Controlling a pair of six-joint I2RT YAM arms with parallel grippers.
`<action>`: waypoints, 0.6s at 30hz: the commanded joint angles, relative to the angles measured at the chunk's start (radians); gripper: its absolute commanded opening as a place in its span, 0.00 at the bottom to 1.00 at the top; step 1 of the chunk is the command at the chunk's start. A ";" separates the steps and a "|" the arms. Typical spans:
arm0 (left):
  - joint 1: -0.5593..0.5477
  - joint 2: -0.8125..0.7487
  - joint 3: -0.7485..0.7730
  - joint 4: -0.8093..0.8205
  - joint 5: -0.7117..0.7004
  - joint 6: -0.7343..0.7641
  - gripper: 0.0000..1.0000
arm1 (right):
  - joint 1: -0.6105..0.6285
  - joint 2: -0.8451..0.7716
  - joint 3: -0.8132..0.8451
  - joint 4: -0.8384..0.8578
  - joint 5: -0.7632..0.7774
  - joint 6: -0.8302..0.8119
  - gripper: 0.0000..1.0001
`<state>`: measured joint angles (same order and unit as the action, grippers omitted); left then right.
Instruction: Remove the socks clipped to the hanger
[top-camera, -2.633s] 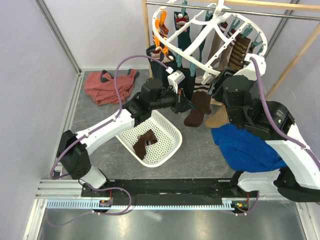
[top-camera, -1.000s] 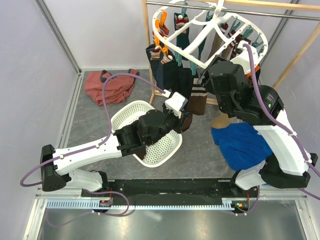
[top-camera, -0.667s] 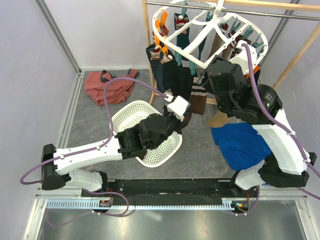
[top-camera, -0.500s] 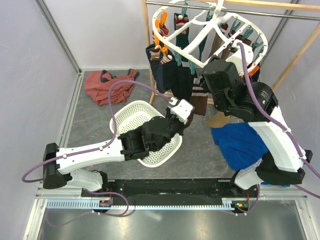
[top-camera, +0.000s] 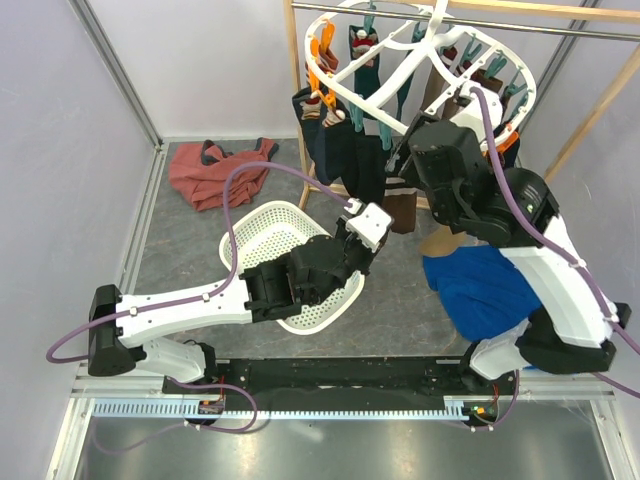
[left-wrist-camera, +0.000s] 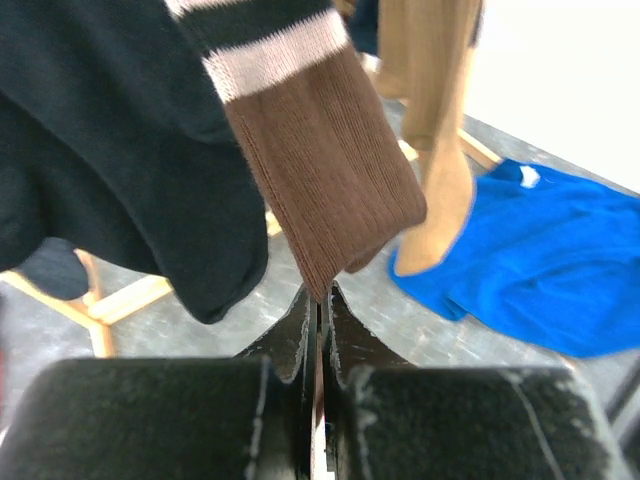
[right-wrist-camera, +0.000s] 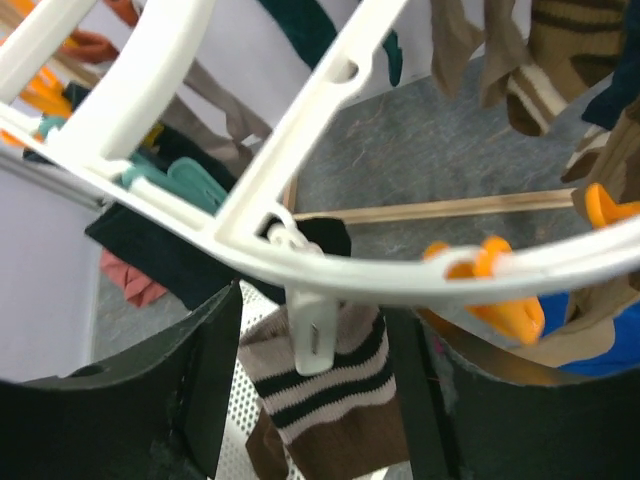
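Sock (left-wrist-camera: 320, 170), soft and limp, hung by cuff from clip (right-wrist-camera: 308, 335) on hanger (right-wrist-camera: 150, 230). Left claw (left-wrist-camera: 318, 300) pressed together at toe tip, hold uncertain; right claw (right-wrist-camera: 320, 322) spread astride clip. Probably best pinched near cuff.

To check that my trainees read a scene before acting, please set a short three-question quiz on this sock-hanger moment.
1. True or false: the brown sock with cream stripes hangs from the white plastic ring hanger.
2. What sits between the right gripper's open fingers? A orange clip; B white plastic clip; C rust-red garment.
3. What colour is the crumpled cloth right of the white perforated basket?
Key: 1 true; 2 B; 3 blue.
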<state>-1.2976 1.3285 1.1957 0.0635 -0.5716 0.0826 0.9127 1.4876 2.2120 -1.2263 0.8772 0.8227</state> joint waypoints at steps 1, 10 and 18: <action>-0.002 0.000 0.068 -0.057 0.125 -0.154 0.02 | 0.002 -0.163 -0.159 0.157 -0.096 -0.071 0.68; 0.090 0.020 0.163 -0.200 0.402 -0.391 0.02 | 0.002 -0.461 -0.552 0.361 -0.265 -0.117 0.73; 0.190 0.021 0.202 -0.220 0.561 -0.543 0.02 | 0.002 -0.585 -0.727 0.465 -0.433 -0.255 0.69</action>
<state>-1.1423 1.3479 1.3491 -0.1390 -0.1253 -0.3370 0.9127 0.9409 1.5597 -0.8639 0.5713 0.6823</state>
